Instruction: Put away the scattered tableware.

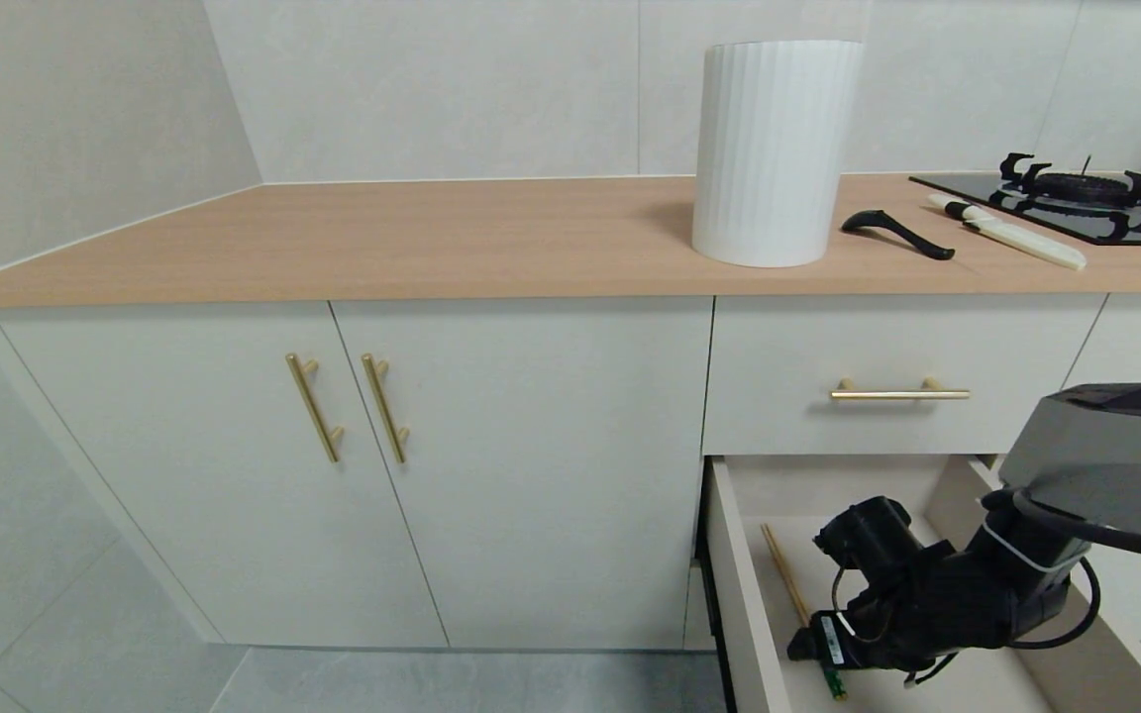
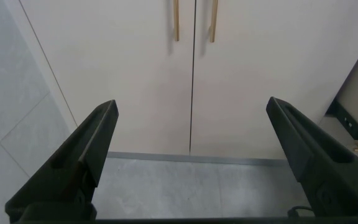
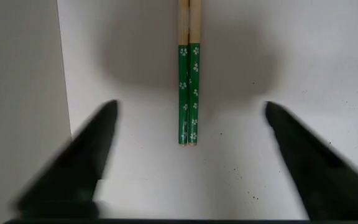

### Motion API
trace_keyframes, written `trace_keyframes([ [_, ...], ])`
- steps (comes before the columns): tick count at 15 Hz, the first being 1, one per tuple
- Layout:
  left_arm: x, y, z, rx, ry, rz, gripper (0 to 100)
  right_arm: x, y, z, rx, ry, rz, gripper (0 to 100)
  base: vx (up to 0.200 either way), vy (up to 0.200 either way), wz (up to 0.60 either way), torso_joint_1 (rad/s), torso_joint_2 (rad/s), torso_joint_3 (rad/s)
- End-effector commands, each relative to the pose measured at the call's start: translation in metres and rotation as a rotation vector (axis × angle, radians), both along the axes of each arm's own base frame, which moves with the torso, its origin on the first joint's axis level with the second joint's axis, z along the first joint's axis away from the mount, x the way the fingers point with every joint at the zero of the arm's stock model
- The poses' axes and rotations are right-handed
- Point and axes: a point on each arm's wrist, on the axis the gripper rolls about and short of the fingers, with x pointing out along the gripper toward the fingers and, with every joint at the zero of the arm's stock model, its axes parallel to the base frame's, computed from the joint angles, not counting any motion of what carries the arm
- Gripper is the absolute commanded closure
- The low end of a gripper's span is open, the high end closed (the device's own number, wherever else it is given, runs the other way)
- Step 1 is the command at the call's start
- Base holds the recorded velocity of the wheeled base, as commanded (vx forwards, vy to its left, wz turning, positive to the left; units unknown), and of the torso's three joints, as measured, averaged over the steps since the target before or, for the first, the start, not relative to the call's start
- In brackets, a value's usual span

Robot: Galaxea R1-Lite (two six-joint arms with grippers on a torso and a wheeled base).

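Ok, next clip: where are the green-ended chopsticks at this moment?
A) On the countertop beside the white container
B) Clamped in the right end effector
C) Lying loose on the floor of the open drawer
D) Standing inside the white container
C: the chopsticks lie flat on the pale floor of the drawer, and the right end effector is open, its fingers spread wide to either side without touching them.

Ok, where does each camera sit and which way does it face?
Head: on the head, looking forward-down at countertop, cabinet doors, open drawer; right arm shows.
Left wrist: on left arm, facing those doors; open left pincer shows.
Right wrist: on right arm, looking into the drawer at chopsticks; open right pincer shows.
Shared: head and right wrist both show chopsticks.
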Motion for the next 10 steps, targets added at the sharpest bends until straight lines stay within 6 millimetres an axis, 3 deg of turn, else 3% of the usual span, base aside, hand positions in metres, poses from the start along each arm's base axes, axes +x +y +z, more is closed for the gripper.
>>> trace_keyframes([
  [1, 0.0, 0.0, 0.0, 0.001, 0.0, 0.0, 0, -0.001, -0.001, 0.01, 0.009, -0.024, -0.001, 0, 0.0, 0.0, 0.0, 0.0, 0.0, 0.0],
  [3, 0.0, 0.0, 0.0, -0.001, 0.0, 0.0, 0, -0.008, -0.005, 0.04, 0.033, -0.092, -0.006, 0, 0.0, 0.0, 0.0, 0.0, 0.0, 0.0],
  [5, 0.0, 0.0, 0.0, -0.001, 0.0, 0.0, 0, -0.015, -0.019, 0.086, 0.072, -0.214, -0.038, 0, 0.0, 0.0, 0.0, 0.0, 0.0, 0.0],
  [6, 0.0, 0.0, 0.0, -0.001, 0.0, 0.0, 0, -0.017, -0.021, 0.095, 0.077, -0.229, -0.042, 0, 0.0, 0.0, 0.0, 0.0, 0.0, 0.0],
  [9, 0.0, 0.0, 0.0, 0.001, 0.0, 0.0, 0, -0.039, -0.044, 0.161, 0.097, -0.384, -0.066, 0, 0.0, 0.0, 0.0, 0.0, 0.0, 0.0],
  [10, 0.0, 0.0, 0.0, -0.001, 0.0, 0.0, 0, -0.046, -0.052, 0.174, 0.078, -0.44, -0.051, 0, 0.0, 0.0, 0.0, 0.0, 0.0, 0.0],
])
